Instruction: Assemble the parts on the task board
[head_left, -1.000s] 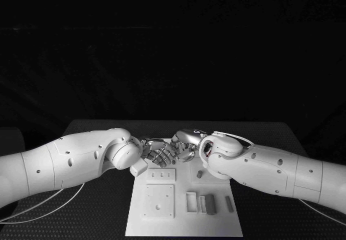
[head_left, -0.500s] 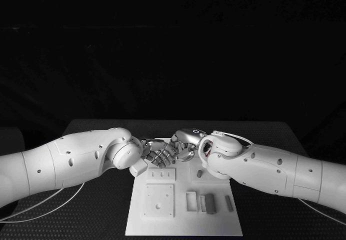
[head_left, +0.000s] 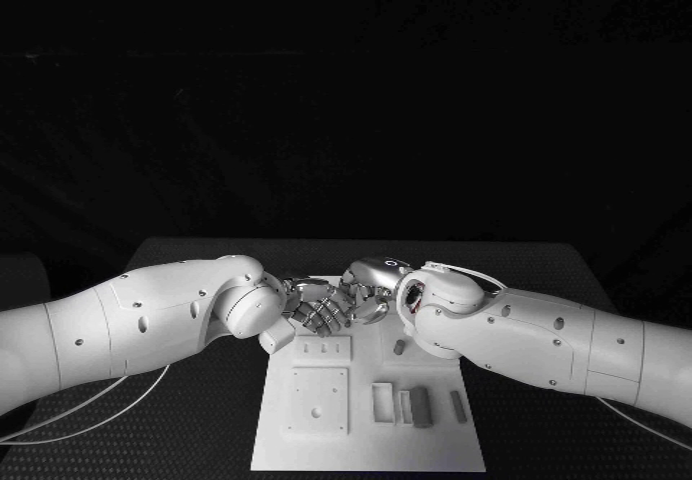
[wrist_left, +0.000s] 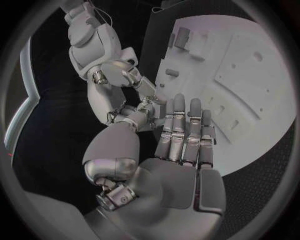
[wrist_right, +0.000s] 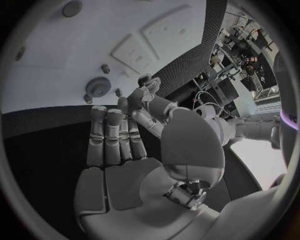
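Here the left hand (head_left: 315, 308) and right hand (head_left: 369, 290) meet fingertip to fingertip above the far end of the task board (head_left: 433, 440), which lies in the middle of the black surface (head_left: 548, 265). In the wrist views each hand's fingers lie straight and side by side, and whether anything is pinched where the fingertips meet cannot be told. Several small parts (head_left: 420, 407) stand together on the board's near right portion, well apart from both hands.

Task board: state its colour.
White: the task board reads as a plain white plate against the black table, clearest in the head view.
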